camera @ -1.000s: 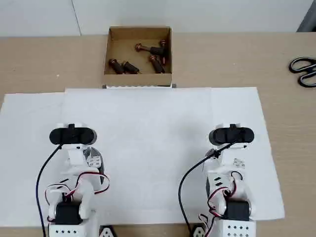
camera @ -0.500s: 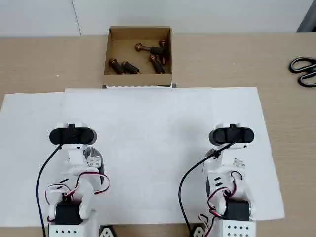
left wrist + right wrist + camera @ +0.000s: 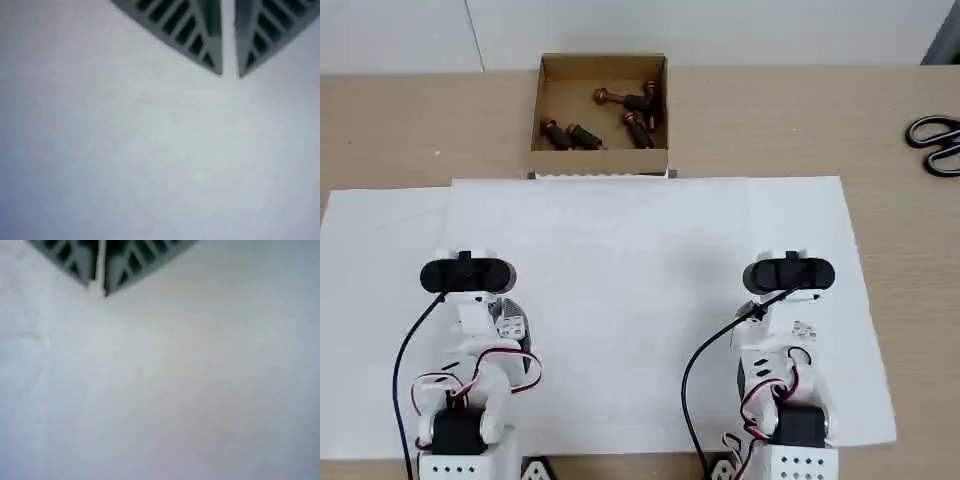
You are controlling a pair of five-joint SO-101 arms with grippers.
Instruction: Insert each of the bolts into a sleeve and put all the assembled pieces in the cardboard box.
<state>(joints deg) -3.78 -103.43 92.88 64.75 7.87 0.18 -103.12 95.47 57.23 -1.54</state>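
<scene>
Several assembled bolt-and-sleeve pieces (image 3: 582, 136) lie inside the cardboard box (image 3: 600, 160) at the far side of the surface. Left claw (image 3: 230, 74) and right claw (image 3: 96, 289) each hang low over the white paper (image 3: 640, 250), fingers drawn together and gripping nothing. Judgement: every piece visible is boxed, so the task looks complete.

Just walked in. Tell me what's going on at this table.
Nothing is being handled right now. The left gripper and right gripper both sit shut and empty over the white paper sheet. Several bolt-and-sleeve pieces lie inside the cardboard box at the far side. Scissors lie off to the side.
</scene>
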